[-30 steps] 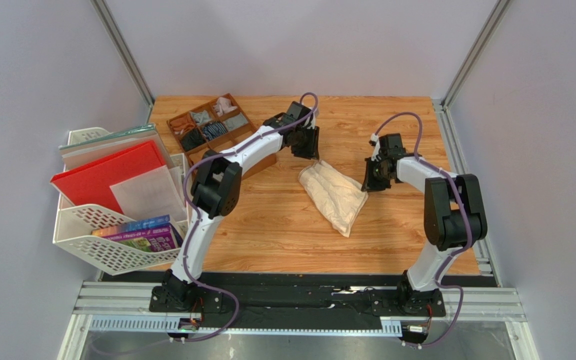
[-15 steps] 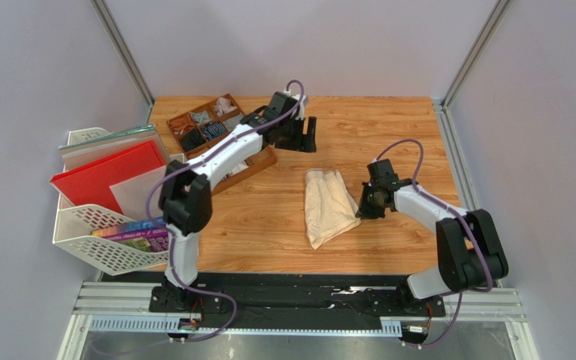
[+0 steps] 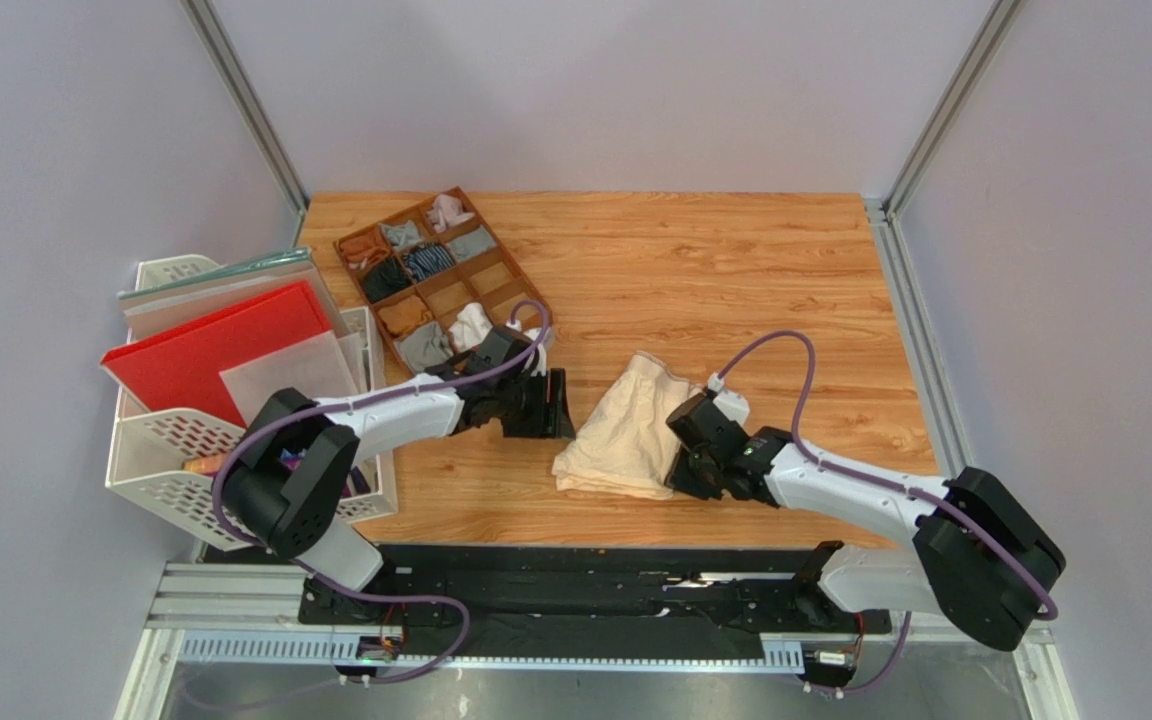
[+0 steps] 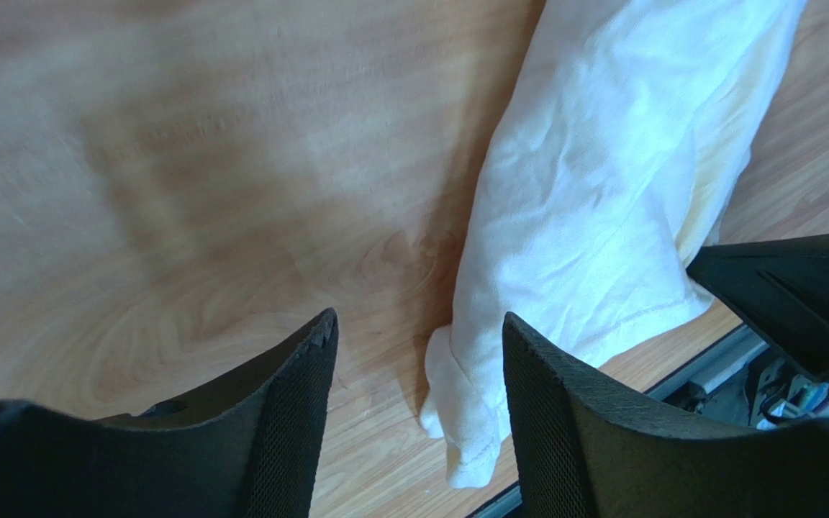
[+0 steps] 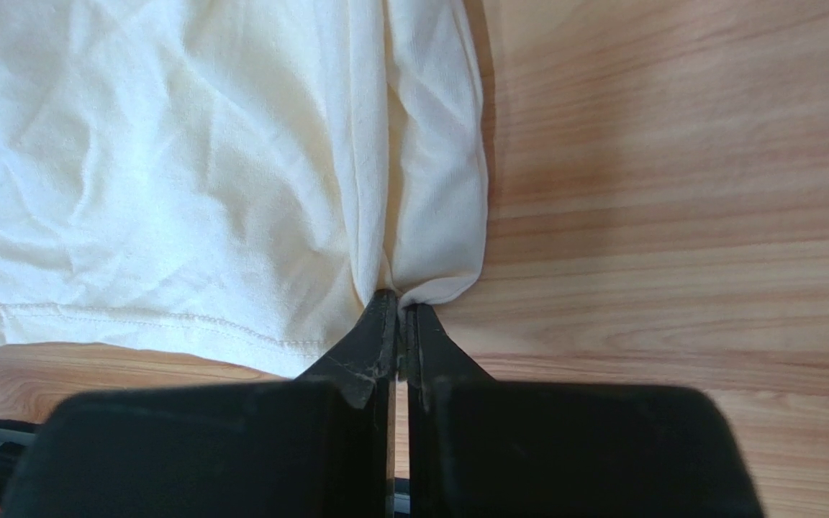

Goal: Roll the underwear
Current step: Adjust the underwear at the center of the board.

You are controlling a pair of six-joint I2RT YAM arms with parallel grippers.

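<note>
- The cream underwear (image 3: 624,432) lies crumpled on the table (image 3: 717,255), in the lower middle of the top view. Its long axis slants from upper right down to lower left.
- The right gripper (image 3: 683,468) sits at the cloth's lower right edge. In the right wrist view the right gripper (image 5: 400,324) has its fingers pressed together with a narrow fold of the cream underwear (image 5: 203,162) pinched between the tips. The rest of the cloth spreads away toward the upper left of that frame.
- The left gripper (image 3: 546,410) stands just beside the cloth's left edge in the top view, near it but not holding it.
- In the left wrist view the left gripper (image 4: 419,426) is spread wide, with nothing caught between its pads. The cream underwear (image 4: 603,194) runs from the upper right of that frame down to a loose corner at lower centre. That corner shows in the gap between the fingers, closer to the right-hand one. Whether the fingers reach down to it cannot be told.
- The relation that matters is that the cloth lies to the right of the left gripper and is already pinned at its far side by the right one. The free left-hand corner is probably the nearest thing for the left gripper to take, so the cloth can be straightened for rolling.
- A white cloth (image 3: 470,324), probably the other brief, sits bunched inside the compartment tray (image 3: 500,278), well apart from the right gripper.
</note>
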